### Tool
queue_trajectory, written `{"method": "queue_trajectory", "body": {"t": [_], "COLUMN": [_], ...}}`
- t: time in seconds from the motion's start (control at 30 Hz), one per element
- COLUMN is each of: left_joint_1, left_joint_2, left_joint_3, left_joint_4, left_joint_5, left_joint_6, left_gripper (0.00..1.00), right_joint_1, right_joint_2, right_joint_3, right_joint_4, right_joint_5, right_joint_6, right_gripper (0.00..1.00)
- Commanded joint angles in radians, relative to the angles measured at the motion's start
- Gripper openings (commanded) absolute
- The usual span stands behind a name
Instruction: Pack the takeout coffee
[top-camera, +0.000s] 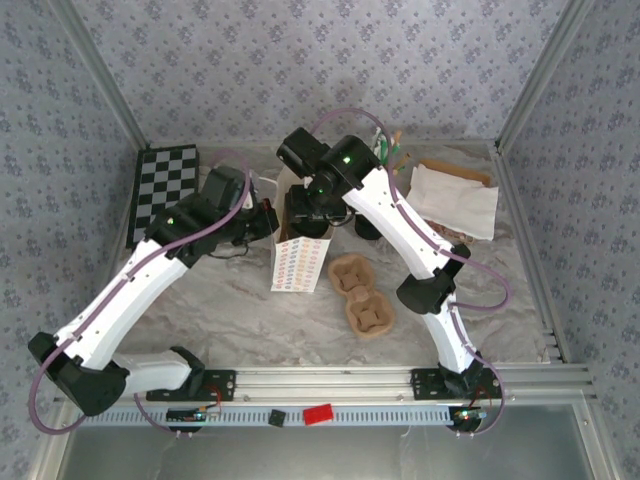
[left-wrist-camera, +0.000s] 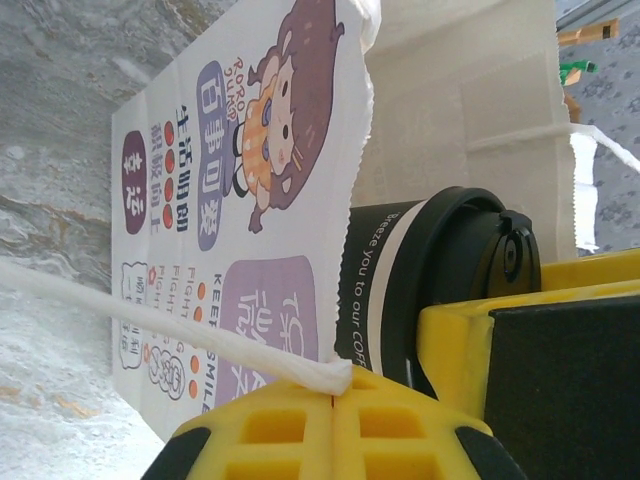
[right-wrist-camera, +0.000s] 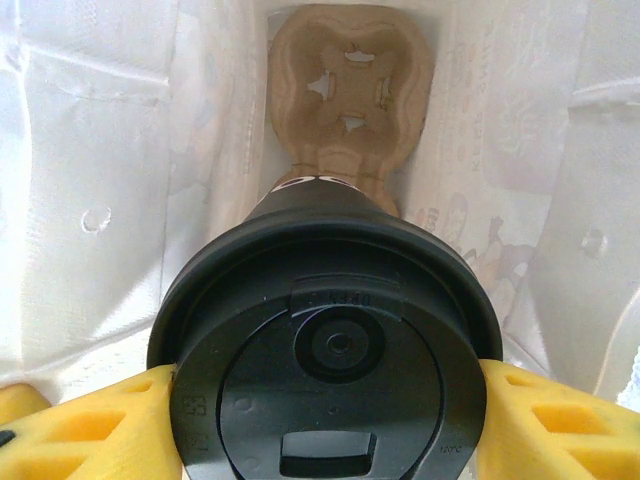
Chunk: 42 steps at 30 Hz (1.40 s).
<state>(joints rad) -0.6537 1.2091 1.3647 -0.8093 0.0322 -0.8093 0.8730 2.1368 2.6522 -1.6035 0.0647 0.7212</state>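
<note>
Right wrist: takeout coffee between jaws, inside paper bag.

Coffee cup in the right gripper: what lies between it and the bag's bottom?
A pulp cup carrier, seen below the coffee cup in the right wrist view.

Matt black plastic lid, thin crinkled white paper bag, rough brown pulp carrier.

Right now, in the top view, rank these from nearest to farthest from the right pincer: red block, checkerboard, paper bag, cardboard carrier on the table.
From the right pincer, gripping the coffee cup:
1. Paper bag, directly beneath it.
2. Cardboard carrier, nearer and right.
3. Checkerboard, far left corner.
4. Red block, on the near rail.
</note>
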Motion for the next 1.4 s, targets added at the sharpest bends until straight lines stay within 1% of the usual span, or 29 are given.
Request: {"method": "queue_trajectory", "body": {"t": [0.0, 0.17, 0.47, 0.67, 0.83, 1.13, 1.37], "left_joint_1": [0.004, 0.002, 0.005, 0.012, 0.011, 0.012, 0.012], "left_joint_2": [-0.032, -0.044, -0.07, -0.102, -0.129, -0.121, -0.11], "left_joint_3": [-0.026, -0.064, -0.087, -0.092, -0.138, -0.159, -0.159], "left_joint_4": [0.089, 0.153, 0.16, 0.151, 0.2, 0.223, 0.191], "left_joint_5": [0.056, 0.068, 0.033, 0.023, 0.032, 0.039, 0.032], "left_joint_6": [-0.081, -0.15, -0.181, -0.206, -0.259, -0.27, -0.243], "left_gripper": [0.0, 0.0, 0.0, 0.0, 0.0, 0.0, 0.0], "right_joint_1": [0.0, -0.003, -0.005, -0.015, -0.012, 0.001, 0.003], "right_joint_2": [-0.016, 0.004, 0.008, -0.006, 0.008, 0.032, 0.055], "right_joint_3": [-0.009, 0.005, 0.008, 0.009, 0.008, 0.009, 0.011], "right_joint_4": [-0.193, -0.176, -0.151, -0.155, -0.154, -0.151, -0.137], "right_joint_5": [0.006, -0.022, -0.054, -0.036, -0.032, -0.006, -0.001], "right_joint_6": [0.036, 0.059, 0.095, 0.104, 0.107, 0.108, 0.107], "right_gripper": [0.64, 0.64, 0.63, 0.63, 0.63, 0.62, 0.62]}}
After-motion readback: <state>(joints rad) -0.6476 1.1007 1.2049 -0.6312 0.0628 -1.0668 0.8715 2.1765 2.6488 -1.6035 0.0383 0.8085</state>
